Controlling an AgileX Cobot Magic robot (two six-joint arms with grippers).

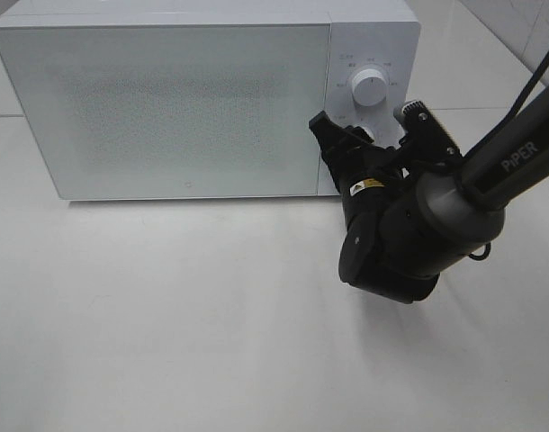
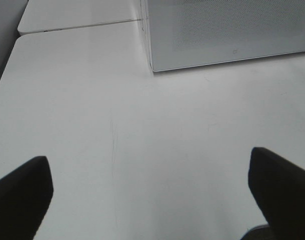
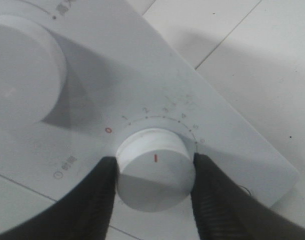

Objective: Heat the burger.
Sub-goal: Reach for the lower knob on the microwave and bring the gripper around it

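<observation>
I count one microwave (image 1: 207, 99) on one tabletop (image 1: 211, 342), and it has one door (image 1: 162, 135). Its panel carries two knobs: one upper knob (image 1: 371, 88) and one lower knob (image 3: 155, 172). Around the lower knob I can read six numerals, 0 through 5; any beyond those are too blurred to count. That knob bears one red mark (image 3: 155, 158). I have two hands here, one right hand (image 3: 155, 162) and one left hand (image 2: 148, 160), each showing two dark fingers (image 3: 92, 200). The high camera shows one arm (image 1: 517, 153), with one yellow label (image 1: 368, 186) and one black cable (image 1: 533, 79). The tabletop has one seam (image 2: 82, 22), making two slabs.
</observation>
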